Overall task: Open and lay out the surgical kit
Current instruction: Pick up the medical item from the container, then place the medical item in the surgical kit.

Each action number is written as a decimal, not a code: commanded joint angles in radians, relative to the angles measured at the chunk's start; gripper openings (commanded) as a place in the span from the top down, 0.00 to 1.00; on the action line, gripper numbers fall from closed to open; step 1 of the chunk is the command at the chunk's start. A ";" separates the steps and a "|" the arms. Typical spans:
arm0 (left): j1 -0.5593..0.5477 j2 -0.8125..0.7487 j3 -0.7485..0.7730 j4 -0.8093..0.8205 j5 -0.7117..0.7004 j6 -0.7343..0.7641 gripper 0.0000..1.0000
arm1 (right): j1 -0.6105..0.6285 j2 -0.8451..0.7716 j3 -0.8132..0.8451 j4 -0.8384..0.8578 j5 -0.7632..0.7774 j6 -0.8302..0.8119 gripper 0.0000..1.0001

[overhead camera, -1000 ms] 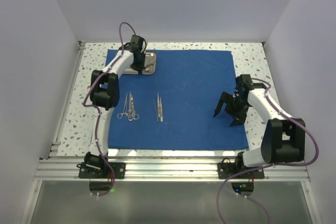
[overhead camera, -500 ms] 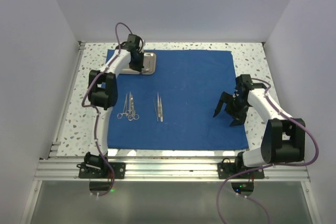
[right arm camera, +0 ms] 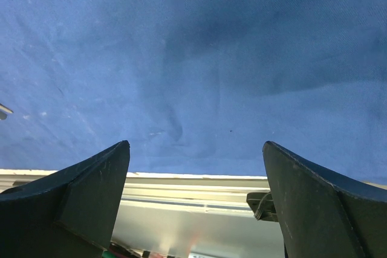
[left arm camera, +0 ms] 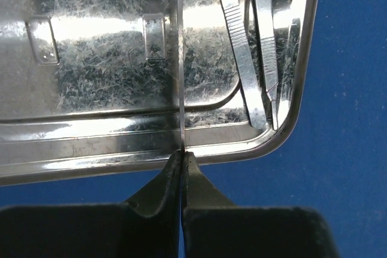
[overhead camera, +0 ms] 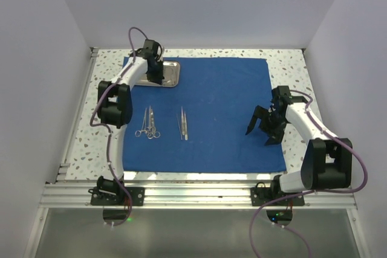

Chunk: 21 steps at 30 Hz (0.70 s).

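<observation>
The royal-blue cloth (overhead camera: 224, 113) lies spread flat on the table. The steel tray (overhead camera: 172, 74) sits on its far left corner. My left gripper (overhead camera: 155, 72) is over the tray's near rim. In the left wrist view this gripper (left arm camera: 182, 154) is shut on a thin silver instrument (left arm camera: 180, 58), seen edge-on above the tray (left arm camera: 91, 89). Two more slim steel tools (left arm camera: 245, 52) lie along the tray's right side. Scissors and forceps (overhead camera: 148, 124) and tweezers (overhead camera: 182, 124) lie side by side on the cloth. My right gripper (overhead camera: 263, 129) hangs open over the cloth's right part, holding nothing.
The speckled tabletop (overhead camera: 81, 137) shows around the cloth. An aluminium rail (overhead camera: 199, 196) runs along the near edge and also shows beyond the blue cloth (right arm camera: 193, 46) in the right wrist view. White walls enclose the left, back and right sides.
The left gripper has stayed shut on the thin instrument and shifted slightly left over the tray. The right arm has not moved.
</observation>
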 commanded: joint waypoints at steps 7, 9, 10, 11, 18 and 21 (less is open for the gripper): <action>-0.013 -0.250 -0.115 0.043 0.017 -0.088 1.00 | 0.000 -0.079 -0.013 -0.016 -0.034 0.004 0.04; -0.049 -0.295 -0.155 0.052 0.020 -0.132 1.00 | 0.000 -0.102 0.008 -0.034 -0.031 0.005 0.04; -0.065 -0.336 -0.168 0.060 0.015 -0.151 1.00 | 0.000 -0.108 0.019 -0.042 -0.033 0.007 0.04; -0.103 -0.358 -0.195 0.063 0.005 -0.169 1.00 | 0.000 -0.117 0.030 -0.051 -0.030 0.008 0.04; -0.313 -0.565 -0.474 0.223 0.014 -0.447 1.00 | 0.000 -0.180 0.183 -0.166 -0.097 0.079 0.04; -0.422 -0.635 -0.631 0.356 0.032 -0.629 1.00 | 0.000 -0.234 0.214 -0.204 -0.141 0.122 0.02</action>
